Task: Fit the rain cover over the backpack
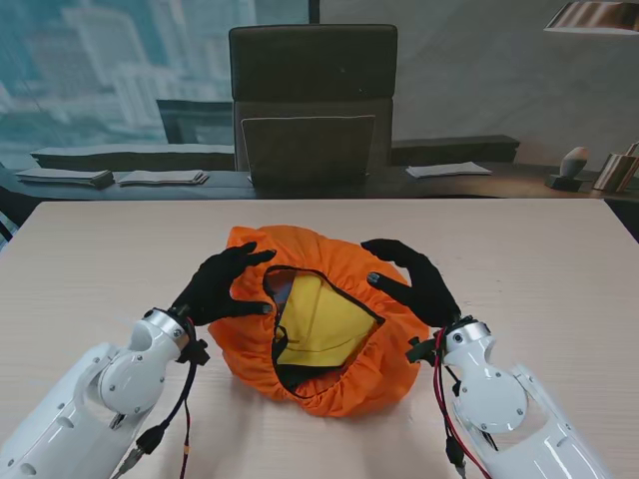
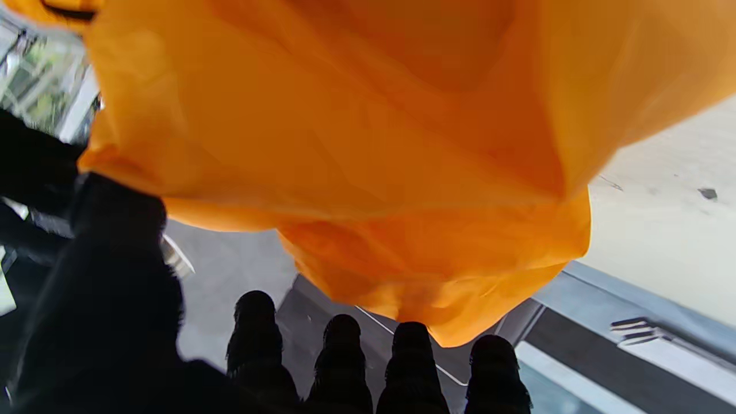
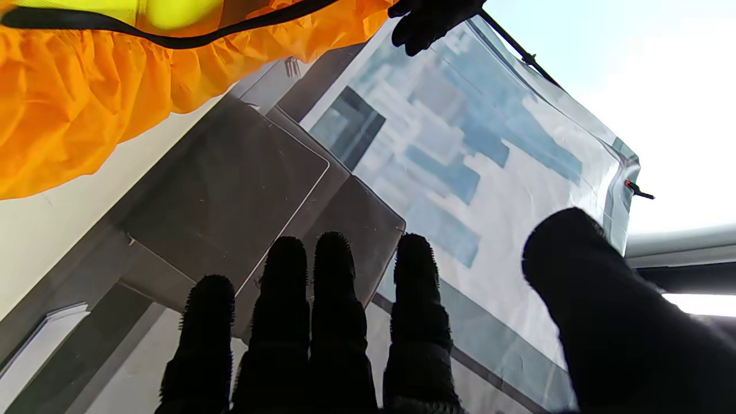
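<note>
orange rain cover (image 1: 329,374) over yellow backpack (image 1: 318,324) — both hands' fingers (image 1: 253,257) spread, gripping nothing

Most of the view is filled by the orange cover (image 2: 368,144), bunched in loose folds. Four black fingertips (image 2: 342,333) of the left hand (image 2: 259,368) are seen spread apart, with the thumb (image 2: 109,276) set off to one side; nothing is gripped, though one fingertip lies just against the cover's hanging edge. A pale strip of the table (image 2: 661,230) is visible beside the cover.
</note>
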{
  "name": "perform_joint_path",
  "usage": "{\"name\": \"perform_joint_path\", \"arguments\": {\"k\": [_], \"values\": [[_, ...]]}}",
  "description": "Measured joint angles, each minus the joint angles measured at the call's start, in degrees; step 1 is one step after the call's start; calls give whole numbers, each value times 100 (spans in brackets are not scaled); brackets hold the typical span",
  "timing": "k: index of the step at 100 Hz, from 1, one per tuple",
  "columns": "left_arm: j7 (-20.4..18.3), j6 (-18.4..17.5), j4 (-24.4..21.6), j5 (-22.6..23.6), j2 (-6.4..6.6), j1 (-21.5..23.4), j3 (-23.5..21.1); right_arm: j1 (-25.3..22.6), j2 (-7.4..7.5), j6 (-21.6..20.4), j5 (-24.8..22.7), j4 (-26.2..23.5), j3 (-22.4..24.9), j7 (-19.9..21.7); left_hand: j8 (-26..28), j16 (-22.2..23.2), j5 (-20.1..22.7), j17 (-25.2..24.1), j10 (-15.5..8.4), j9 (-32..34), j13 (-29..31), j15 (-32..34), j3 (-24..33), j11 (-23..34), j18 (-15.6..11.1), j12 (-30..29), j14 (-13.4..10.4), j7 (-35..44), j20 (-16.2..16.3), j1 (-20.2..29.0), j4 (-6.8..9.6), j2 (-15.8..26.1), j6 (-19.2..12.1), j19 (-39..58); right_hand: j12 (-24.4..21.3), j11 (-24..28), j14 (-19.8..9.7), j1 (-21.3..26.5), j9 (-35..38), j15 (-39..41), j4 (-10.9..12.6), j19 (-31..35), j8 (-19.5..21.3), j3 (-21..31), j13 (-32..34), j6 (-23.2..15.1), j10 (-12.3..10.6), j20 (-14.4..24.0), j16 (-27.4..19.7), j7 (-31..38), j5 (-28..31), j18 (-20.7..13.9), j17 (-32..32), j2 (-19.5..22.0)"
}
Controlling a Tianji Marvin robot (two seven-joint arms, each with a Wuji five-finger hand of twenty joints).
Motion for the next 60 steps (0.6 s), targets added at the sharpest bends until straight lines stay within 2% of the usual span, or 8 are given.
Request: {"name": "perform_joint_path", "arguments": {"k": [9, 21, 28, 36, 45, 51, 53, 60], "values": [[-118, -19, -207, 157, 9, 170, -66, -19, 0, -20, 37, 8, 0, -9, -167, -24, 0, -25, 0, 0, -61, -168, 67, -128, 0, 0, -8, -340, -52, 89, 0, -407, 52, -239, -1, -48, 0, 0, -1, -62, 0, -5, -3, 0, 0, 0, 0, -3, -5, 0, 0, 0, -6, 0], [-575, -5, -476, 10, 33, 425, -368, -30, -2, -11, 128, 11, -1, -18, -246, -78, 0, -25, 2, -62, -77, -351, 2106, -240, 0, -141, -8, -687, 16, -195, -45, -1042, 156, -564, -1, -49, 0, 0, -1, -63, -8, -62, -58, -56, 0, 0, -1, -7, -5, 2, 0, 0, -49, 5], [-919, 108, -676, -519, 76, 577, -521, -38, -5, -2, 135, 10, -1, -36, -246, -265, 0, -21, 5, -62, -136, -496, 2902, -247, 11, -272, -12, -769, -60, 419, -43, -1108, 157, -850, -1, -49, 0, 0, -2, -63, -7, -64, -63, -56, 0, 0, -1, -36, -5, 3, 0, 0, -54, 5], [-1641, 409, -1053, -1046, 123, 800, -793, -43, -5, 1, 104, 11, -1, -68, -246, -507, 0, -13, 5, -73, -136, -506, 3913, -256, 3, -327, -89, -851, -355, 1070, 350, -1024, 155, -925, -1, -49, 0, 0, -2, -63, -7, -67, -67, -56, 0, 0, -1, -64, -5, 5, 0, 0, -55, 5], [-2085, 746, -1660, 136, 252, 1105, -1026, -39, -5, -5, -16, 26, -4, -99, -246, -665, 0, 19, 1, -73, -136, -507, 4762, -261, 62, -352, -111, -923, -580, 1350, 798, -950, 120, -973, -1, -49, 0, 0, -2, -63, -7, -68, -69, -56, 0, 0, -1, -64, -6, 11, 0, 0, -55, 5], [-1775, 687, -1744, 1070, 323, 1185, -999, -30, -5, -18, -98, 55, -11, -107, -246, -676, 0, 23, -5, -73, -136, -507, 4542, -261, 11, -352, -154, -1004, -633, 1067, 860, -944, 117, -975, -1, -49, 0, 0, -2, -63, -7, -69, -69, -56, 0, 0, -1, -64, -5, 15, 0, 0, -55, 5], [-1645, 642, -1724, 1264, 330, 1191, -992, -27, -4, -21, -102, 65, -13, -107, -246, -676, 0, 23, -4, -73, -136, -507, 4154, -261, 56, -352, -147, -1037, -633, 769, 718, -951, 122, -974, -1, -49, 0, 0, -2, -63, -7, -69, -70, -56, 0, 0, -1, -64, -5, 15, 0, 0, -55, 5], [-929, 289, -1407, 730, 320, 1126, -925, -17, -4, -27, -95, 83, -26, -108, -220, -734, -1, 23, -24, -74, -136, -510, 1997, -274, -14, -403, -163, -1113, -639, 4, 289, -667, 55, -975, 0, -49, -1, 0, -2, -63, -7, -69, -71, -56, 0, 0, -1, -64, -6, 16, 0, 0, -55, 5]]}}
